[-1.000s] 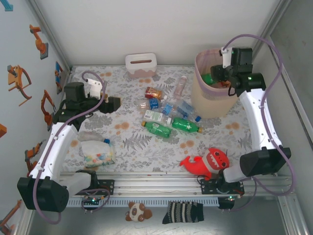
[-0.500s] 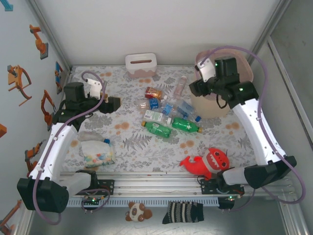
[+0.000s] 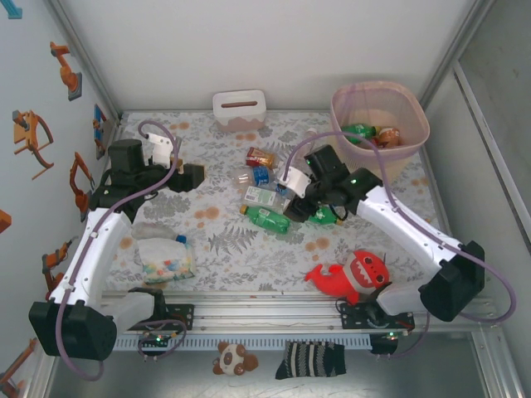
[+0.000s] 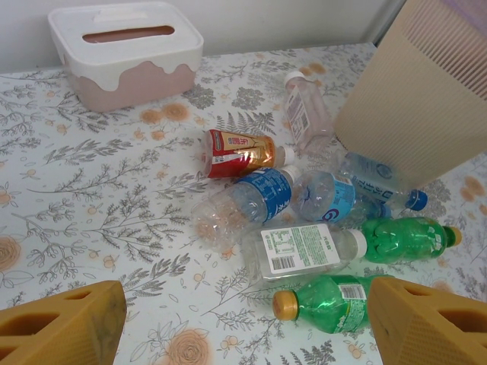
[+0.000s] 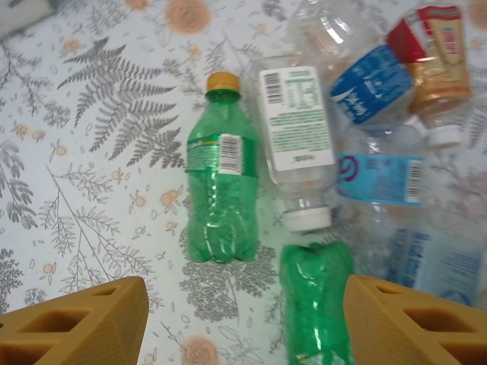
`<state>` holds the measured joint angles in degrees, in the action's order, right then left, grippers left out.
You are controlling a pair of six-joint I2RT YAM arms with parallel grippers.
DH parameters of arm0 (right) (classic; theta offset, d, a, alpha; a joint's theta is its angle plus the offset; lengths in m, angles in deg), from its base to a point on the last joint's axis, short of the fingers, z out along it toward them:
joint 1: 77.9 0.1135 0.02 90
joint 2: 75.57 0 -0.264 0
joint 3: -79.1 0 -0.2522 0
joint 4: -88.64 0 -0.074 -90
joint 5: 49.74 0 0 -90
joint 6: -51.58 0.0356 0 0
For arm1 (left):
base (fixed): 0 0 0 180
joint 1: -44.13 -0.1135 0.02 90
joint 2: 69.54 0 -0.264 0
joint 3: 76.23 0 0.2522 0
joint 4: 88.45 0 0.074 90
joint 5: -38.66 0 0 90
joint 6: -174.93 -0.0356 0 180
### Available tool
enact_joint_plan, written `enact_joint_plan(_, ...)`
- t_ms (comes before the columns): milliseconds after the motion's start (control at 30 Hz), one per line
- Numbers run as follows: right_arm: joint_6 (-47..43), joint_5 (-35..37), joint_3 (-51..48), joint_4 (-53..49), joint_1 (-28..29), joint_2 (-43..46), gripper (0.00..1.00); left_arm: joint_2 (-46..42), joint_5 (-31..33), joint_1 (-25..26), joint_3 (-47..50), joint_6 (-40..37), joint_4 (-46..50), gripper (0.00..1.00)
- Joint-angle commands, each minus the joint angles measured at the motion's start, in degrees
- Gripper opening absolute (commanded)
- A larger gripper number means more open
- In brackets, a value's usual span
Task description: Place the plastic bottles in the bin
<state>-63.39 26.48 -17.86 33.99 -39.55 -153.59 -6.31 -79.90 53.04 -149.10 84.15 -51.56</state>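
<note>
1. The loose bottles [image 4: 255,199] lie on their sides in a group at the middle of the tabletop [image 3: 207,240], between the left edge and the bin.
2. The green bottle with the orange cap [image 5: 221,198] lies on the side of the group toward the near edge. The clear bottle with the white label [image 5: 297,144] lies side by side with it.
3. The second green bottle [image 5: 316,304] lies just beside the white cap of the clear one.
4. The bin [image 3: 336,108] stands at the far right corner of the tabletop. Inside it lie a green bottle [image 3: 358,130] and a copper-brown bottle [image 3: 390,137].
5. The right gripper [image 3: 299,203] hangs over the group. Its jaws are released and spread wide, with nothing grasped. In the wrist view the second green bottle lies below the gap between the fingers [image 5: 84,319].
6. The left gripper [image 3: 196,176] hangs above the left part of the tabletop, well apart from the group. Its jaws are released and empty.
7. A white box with a slot [image 3: 239,109] stands at the far edge.
8. A red plush shark [image 3: 353,276] lies near the near edge, toward the right.
9. A clear bag of pastel bits [image 3: 164,259] lies near the near left corner.
</note>
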Motion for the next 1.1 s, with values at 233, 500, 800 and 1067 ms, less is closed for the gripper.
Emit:
enact_joint_plan(233, -2.0, -0.6, -9.5, 18.7, 2.7, -4.9, 0.68, -0.4, -1.4, -0.4, 0.6, 0.2, -0.5, 0.82)
enact_joint_plan(500, -2.1, -1.0, -11.5, 24.4, 2.8, -10.7, 0.69, -0.5, -1.1, -0.4, 0.8, 0.1, -0.5, 0.82)
enact_joint_plan(800, -1.8, -1.6, -12.3, 26.1, 3.2, -15.4, 0.71, -0.5, -1.2, -0.3, 0.8, 0.2, -0.6, 0.82)
enact_joint_plan(1067, -1.0, -0.9, -14.5, 29.5, 3.5, -18.7, 0.71, -0.5, -0.9, -0.4, 0.8, 0.0, -0.3, 0.82)
